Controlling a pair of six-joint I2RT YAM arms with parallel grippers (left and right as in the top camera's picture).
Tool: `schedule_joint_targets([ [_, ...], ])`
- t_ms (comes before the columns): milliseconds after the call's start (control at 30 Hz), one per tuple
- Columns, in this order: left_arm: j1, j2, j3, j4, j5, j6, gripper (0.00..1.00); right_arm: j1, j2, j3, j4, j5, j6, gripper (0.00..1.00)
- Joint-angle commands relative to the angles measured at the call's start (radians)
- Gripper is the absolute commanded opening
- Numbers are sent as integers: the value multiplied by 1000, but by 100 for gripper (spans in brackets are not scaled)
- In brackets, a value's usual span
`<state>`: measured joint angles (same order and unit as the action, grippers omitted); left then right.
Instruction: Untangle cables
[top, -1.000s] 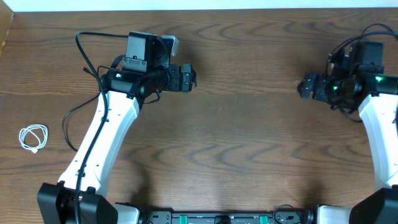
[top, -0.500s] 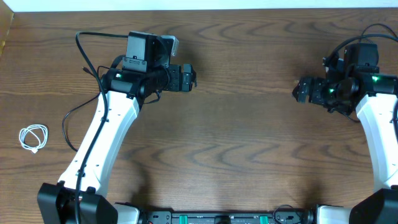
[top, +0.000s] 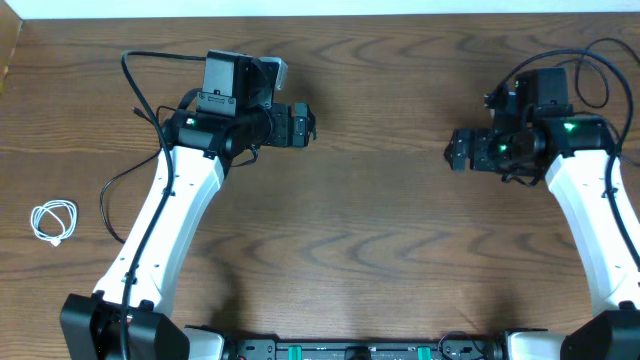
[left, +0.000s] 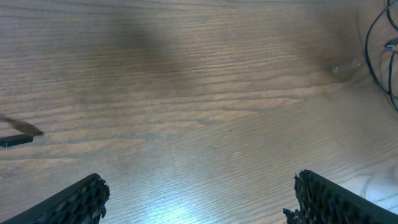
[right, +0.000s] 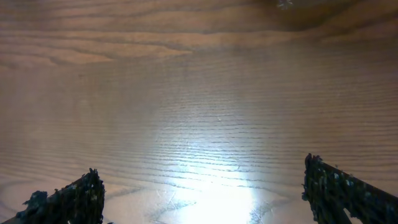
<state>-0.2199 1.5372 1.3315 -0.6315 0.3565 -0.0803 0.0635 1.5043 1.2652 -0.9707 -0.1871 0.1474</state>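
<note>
Item 1: white cable (top: 54, 221). A small coil lying flat on the worktop (top: 380, 230) close to its left edge, about midway between the far and near corners. It is well apart from both arms. It is too small in the overhead view to tell whether it is knotted.

Item 2: left arm (top: 180, 200). It reaches from the near left corner toward the far edge, with its wrist turned toward the right edge. The jaws are released and spread wide, and the dark ridged fingertips (left: 81, 196) sit at opposite lower corners of the wrist view over bare wood grain.

Item 3: right arm (top: 580, 190). It reaches from the near right corner, with its wrist facing the left edge. The jaws are likewise released, the fingertips (right: 68, 199) far apart above the worktop.

Item 4: black wires (left: 379, 50). They loop in at the right side of the left wrist view.
</note>
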Motion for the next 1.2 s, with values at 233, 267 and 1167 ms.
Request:
schedule_joint_targets([
  [233, -2, -14, -2, -4, -9, 9, 96, 23, -4, 10, -16, 24, -14, 99],
  [267, -2, -14, -2, -4, -9, 8, 96, 23, -4, 10, -13, 23, -14, 99],
  [1167, -2, -14, -2, -4, -9, 9, 96, 89, -4, 10, 36, 16, -14, 99],
])
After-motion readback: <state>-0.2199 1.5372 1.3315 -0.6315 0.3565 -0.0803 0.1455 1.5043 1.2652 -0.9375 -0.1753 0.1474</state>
